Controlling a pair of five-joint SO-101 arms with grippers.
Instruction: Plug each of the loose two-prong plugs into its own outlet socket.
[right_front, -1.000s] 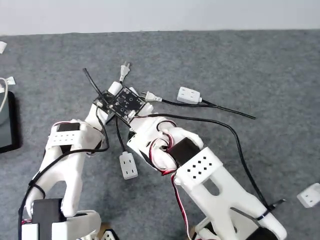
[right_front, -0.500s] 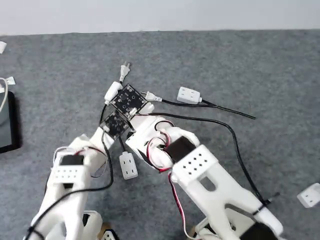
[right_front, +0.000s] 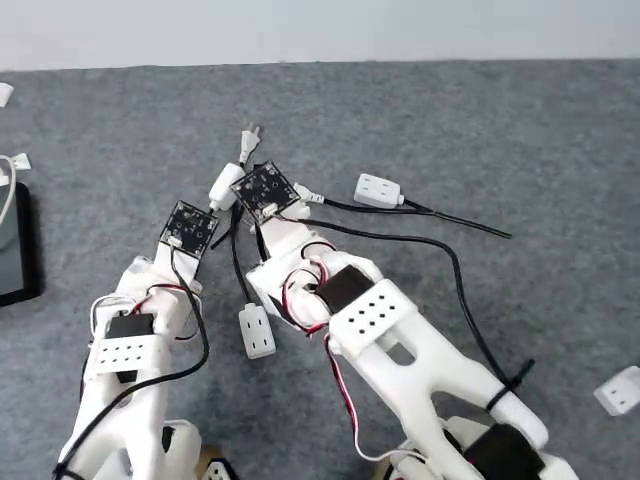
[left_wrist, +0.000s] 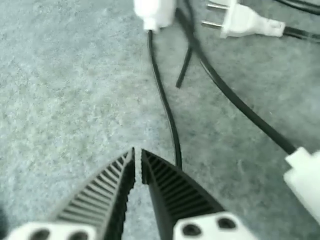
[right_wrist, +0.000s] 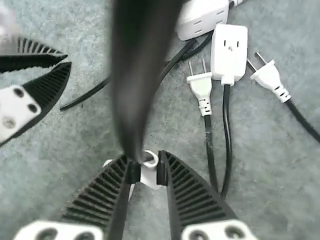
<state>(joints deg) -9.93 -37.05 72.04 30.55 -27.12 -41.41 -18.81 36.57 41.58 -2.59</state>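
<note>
In the right wrist view we are taking the held plug as our landmark. The right gripper is clamping its fingers on this white body. Its prongs are hidden from us, and a blurred black cord is rising from it across the lens. Beyond the held plug a face-up socket is lying with one loose plug just beside it and another plug near. The left gripper is hanging near the held plug, apart from it.

In the left wrist view its fingers are sitting almost together, gripping nothing, over the grey carpet. We cannot tell whether the white piece beyond them is the held plug.

In the high view a side socket is lying near the held plug's spot, and a middle socket is lying farther back.

We are judging the step as bringing the held plug to a free socket. That means squaring the prongs to the slots, pinning the socket with the left gripper so it is not sliding, and pushing straight.
</note>
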